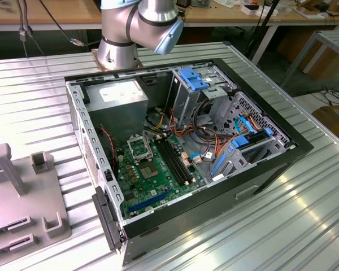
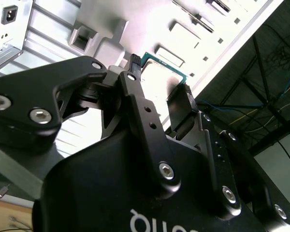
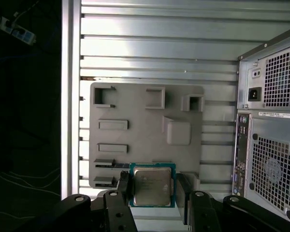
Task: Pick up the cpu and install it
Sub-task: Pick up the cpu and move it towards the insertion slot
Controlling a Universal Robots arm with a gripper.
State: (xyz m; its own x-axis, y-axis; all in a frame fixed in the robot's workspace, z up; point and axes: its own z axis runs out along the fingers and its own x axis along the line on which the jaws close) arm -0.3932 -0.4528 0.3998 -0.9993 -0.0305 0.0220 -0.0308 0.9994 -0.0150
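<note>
Gripper (image 3: 152, 183) is clamping the cpu (image 3: 152, 187) between both fingers, closed down to chip width, holding it flat over one edge of the grey fixture plate (image 3: 135, 108). Computer case (image 3: 270, 145) is sitting just beside that plate on the ribbed table (image 3: 159, 43).

Pale silver-grey cpu (image 3: 152, 186) with green rim, black gripper (image 3: 152, 187), grey slotted plate (image 3: 135, 108), ribbed silver table (image 3: 159, 43), green motherboard (image 1: 150, 183).

Exterior view angled down on computer case (image 1: 226, 192), first wrist view high over fixture plate (image 3: 135, 111), second wrist view close behind gripper (image 2: 160, 76), both sharing cpu (image 3: 152, 186).
</note>
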